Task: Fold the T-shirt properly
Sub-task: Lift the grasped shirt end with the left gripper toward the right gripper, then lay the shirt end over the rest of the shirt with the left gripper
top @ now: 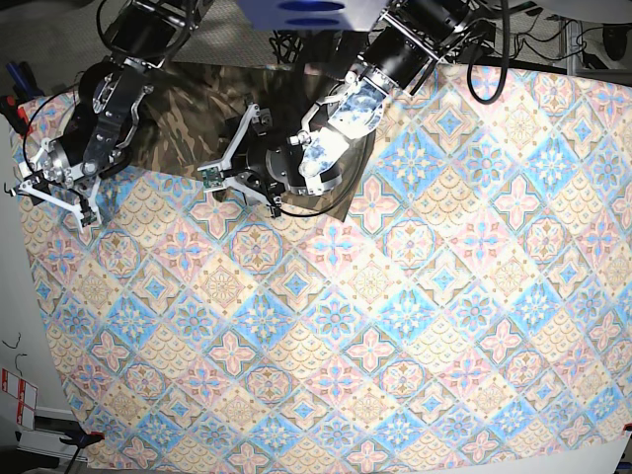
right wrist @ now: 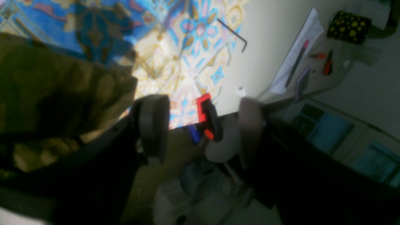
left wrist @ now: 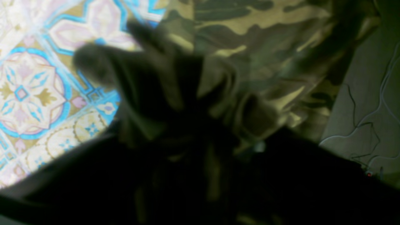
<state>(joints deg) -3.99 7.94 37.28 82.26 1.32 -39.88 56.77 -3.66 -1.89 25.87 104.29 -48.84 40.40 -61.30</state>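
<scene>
Your right gripper [top: 54,196], at the left edge of the base view, is hanging over the tablecloth [top: 395,326] just beside the T-shirt's near-left border. Its fingers [right wrist: 153,125] are standing spread apart with nothing between them. In the right wrist view the camouflage cloth is lying off to one side, clear of the jaws.

Moving rightward, the T-shirt [top: 188,104] is lying at the far left part of the table, between your two arms. It is bunched into a dark, uneven band rather than a flat rectangle. Its right end is running under the left arm.

Further right, your left gripper [top: 229,158] is hovering well above the table, over that right end. In the left wrist view the picture is blurring badly. The fingers seem to be standing apart, with a gathered wad of cloth between and around them. Whether they are pinching that wad or letting go of it, you cannot tell from these views.

You are working at a fold along the shirt's right side, by the look of it, and the task is far from finished. Next, you are probably needing to get a fresh grip on the cloth with the left fingers. After that comes squaring the loose edges before making another fold.
</scene>
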